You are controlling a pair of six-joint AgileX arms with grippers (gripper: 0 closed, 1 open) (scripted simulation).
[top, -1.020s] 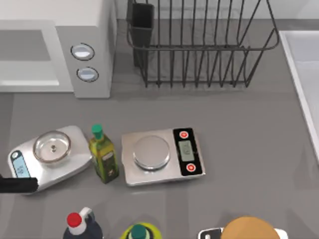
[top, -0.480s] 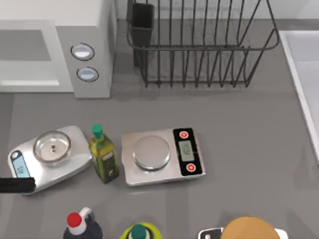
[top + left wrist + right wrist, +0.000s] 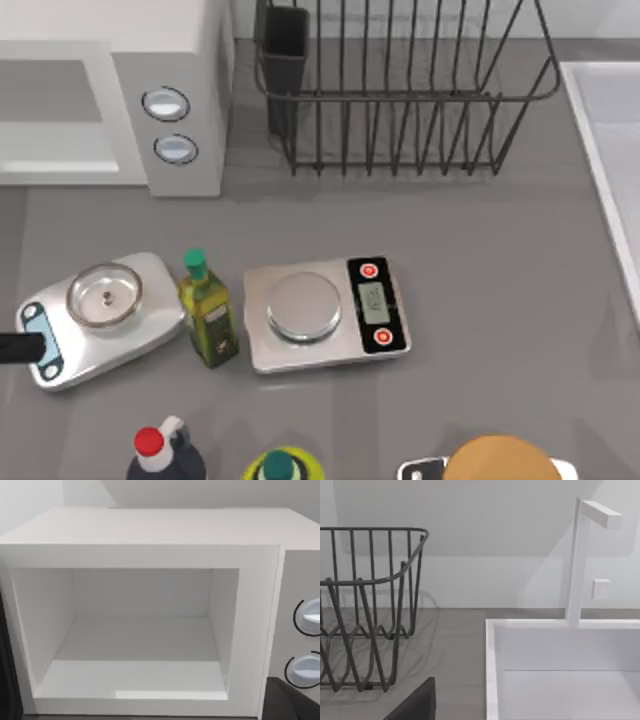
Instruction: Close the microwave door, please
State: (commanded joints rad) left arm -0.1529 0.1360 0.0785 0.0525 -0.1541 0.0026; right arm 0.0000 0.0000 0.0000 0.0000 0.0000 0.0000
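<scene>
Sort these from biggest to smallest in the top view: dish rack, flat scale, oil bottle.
1. dish rack
2. flat scale
3. oil bottle

The rack's edges are cut off at the top, yet it plainly looks biggest.

You look down at a slant on the counter (image 3: 480, 250); your left wrist camera closely faces the microwave (image 3: 150, 540), also seen from above.

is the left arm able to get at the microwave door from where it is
Probably, though I cannot tell where the door hangs. The left gripper is at the table's left edge by a kitchen scale, facing the open microwave with nothing between.
</scene>
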